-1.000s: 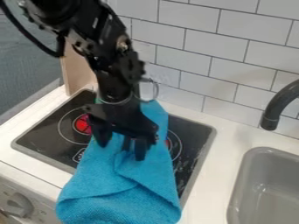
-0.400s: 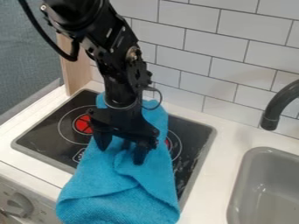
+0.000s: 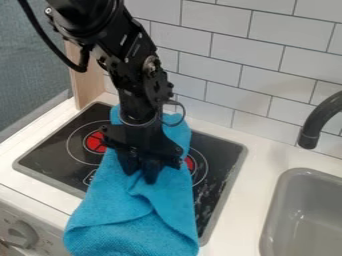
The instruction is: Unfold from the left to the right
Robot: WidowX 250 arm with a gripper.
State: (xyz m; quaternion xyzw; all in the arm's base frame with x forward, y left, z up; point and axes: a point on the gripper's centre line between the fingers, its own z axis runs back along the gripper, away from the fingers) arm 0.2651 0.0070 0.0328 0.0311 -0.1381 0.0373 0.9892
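Blue towel [image 3: 127, 222] across black stovetop [image 3: 50, 160], tool [image 3: 141, 177] tight around a fold, white tiled wall [image 3: 230, 75] behind.

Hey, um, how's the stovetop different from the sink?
The stovetop is black and flat, while the sink is gray and hollowed out. The stovetop has red burner markings and a blue towel lying across it; the sink is plain gray. Both sit in the white countertop.

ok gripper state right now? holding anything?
Gripper: fingers closed together on a pinched fold of the blue cloth, over the stovetop.
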